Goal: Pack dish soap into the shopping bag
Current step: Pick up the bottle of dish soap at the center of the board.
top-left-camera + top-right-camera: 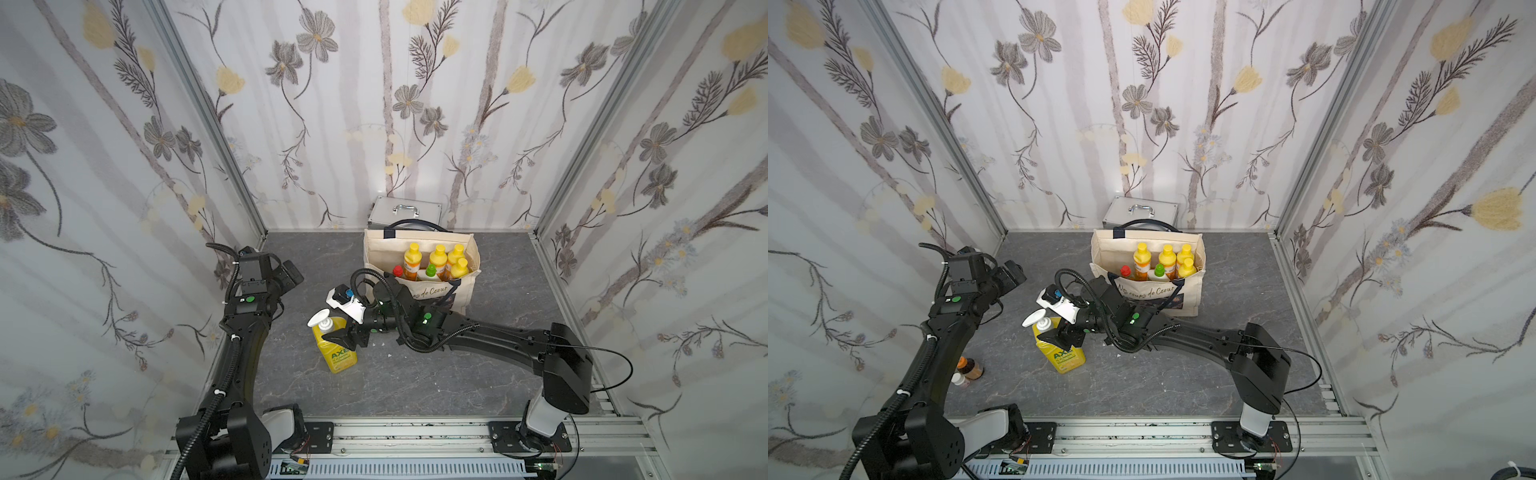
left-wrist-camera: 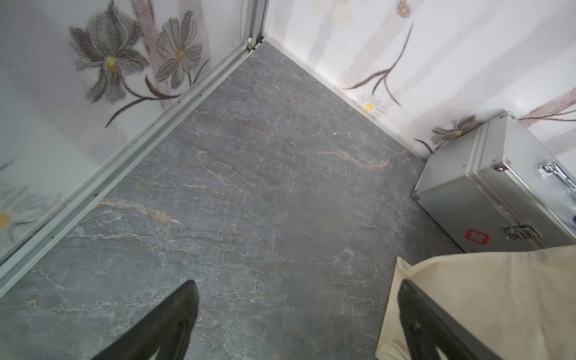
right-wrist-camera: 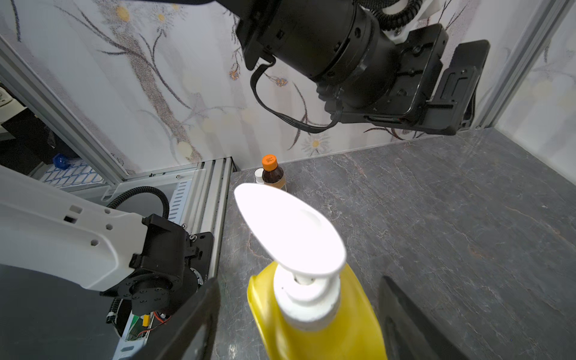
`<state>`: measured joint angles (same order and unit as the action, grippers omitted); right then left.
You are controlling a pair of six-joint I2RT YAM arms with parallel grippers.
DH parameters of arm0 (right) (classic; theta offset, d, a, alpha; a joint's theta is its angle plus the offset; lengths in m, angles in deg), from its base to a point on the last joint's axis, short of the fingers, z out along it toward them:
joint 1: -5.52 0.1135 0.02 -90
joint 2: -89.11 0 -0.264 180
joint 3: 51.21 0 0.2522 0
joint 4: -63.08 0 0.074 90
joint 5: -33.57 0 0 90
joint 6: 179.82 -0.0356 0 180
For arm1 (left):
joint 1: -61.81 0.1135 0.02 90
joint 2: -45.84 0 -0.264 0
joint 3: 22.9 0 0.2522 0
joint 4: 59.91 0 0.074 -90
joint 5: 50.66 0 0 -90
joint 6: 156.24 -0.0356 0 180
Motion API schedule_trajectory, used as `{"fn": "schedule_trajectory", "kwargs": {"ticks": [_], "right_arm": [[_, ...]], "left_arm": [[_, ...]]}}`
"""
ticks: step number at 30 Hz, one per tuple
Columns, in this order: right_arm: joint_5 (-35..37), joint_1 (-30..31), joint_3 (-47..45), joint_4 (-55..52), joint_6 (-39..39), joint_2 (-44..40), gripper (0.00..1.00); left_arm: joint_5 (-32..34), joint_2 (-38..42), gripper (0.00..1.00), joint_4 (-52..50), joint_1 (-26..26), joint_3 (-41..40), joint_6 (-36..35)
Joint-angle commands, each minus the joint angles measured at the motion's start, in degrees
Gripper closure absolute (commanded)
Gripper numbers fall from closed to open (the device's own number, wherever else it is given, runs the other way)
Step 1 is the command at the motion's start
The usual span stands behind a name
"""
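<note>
A: State of the right gripper?

B: Jaws are spread, one set on each side of the AXE pump bottle at shoulder level. In the right wrist view a gap is seen on both sides, narrower on one. No contact is seen, nothing is held.

A: Where is that bottle placed?

B: It stands upright on the table, outside the shopping bag, near the bag's front corner but apart from it. The white pump head is turned away from the bag. The same is seen in both top views.

A: What is loaded in the bag?

B: Six are counted, all upright: four orange bottles with yellow caps, the green-capped white bottle and the red-capped bottle. The bag is stood open, just in front of the silver case.

A: And the left gripper?

B: Fingers are held wide with nothing between them, over bare table beside the bag. The bag's side wall is seen behind one finger in the left wrist view.

A: Anything else noted?

B: A small brown bottle with an orange cap and a white-capped bottle are seen by the left arm. Whether they touch cannot be told.
</note>
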<state>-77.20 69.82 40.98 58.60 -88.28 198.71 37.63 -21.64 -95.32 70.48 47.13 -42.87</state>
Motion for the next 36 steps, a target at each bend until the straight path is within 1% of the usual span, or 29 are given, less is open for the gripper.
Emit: {"fn": "schedule_trajectory", "kwargs": {"ticks": [1, 4, 12, 17, 20, 21, 22, 28, 36], "right_arm": [[-0.8, 0.2, 0.6, 5.8, -0.9, 1.8, 0.24], [0.5, 0.5, 0.7, 7.7, -1.1, 3.6, 0.24], [0.3, 0.6, 1.9, 10.2, -1.2, 6.7, 0.23], [-0.1, 0.7, 3.7, 9.8, -1.2, 8.7, 0.27], [0.0, 0.7, 4.4, 9.8, -0.7, 9.9, 0.33], [-0.1, 0.6, 4.4, 9.8, -0.6, 10.1, 0.38], [-0.1, 0.7, 4.6, 9.8, -0.7, 10.3, 0.40], [0.0, 0.6, 4.9, 9.6, -0.3, 10.8, 0.49], [1.9, 1.2, 4.8, 8.5, 1.3, 11.4, 0.50]], "left_arm": [[0.3, 0.1, 0.00, 1.1, 0.6, -0.5, 1.4], [0.5, 0.6, 0.00, 1.5, 0.7, -1.1, 1.4], [1.6, 1.4, 0.00, 2.0, 0.9, -1.7, 1.4], [1.6, 1.7, 0.00, 2.3, 0.9, -2.0, 1.4], [1.5, 2.2, 0.00, 2.9, 0.9, -2.6, 1.5], [1.3, 2.3, 0.00, 3.1, 0.9, -2.7, 1.6], [1.1, 2.6, 0.00, 3.2, 0.9, -2.9, 1.7], [0.8, 2.9, 0.00, 3.3, 0.9, -3.0, 1.8], [-0.8, 3.5, 0.00, 4.0, 0.9, -4.1, 2.5]]}}
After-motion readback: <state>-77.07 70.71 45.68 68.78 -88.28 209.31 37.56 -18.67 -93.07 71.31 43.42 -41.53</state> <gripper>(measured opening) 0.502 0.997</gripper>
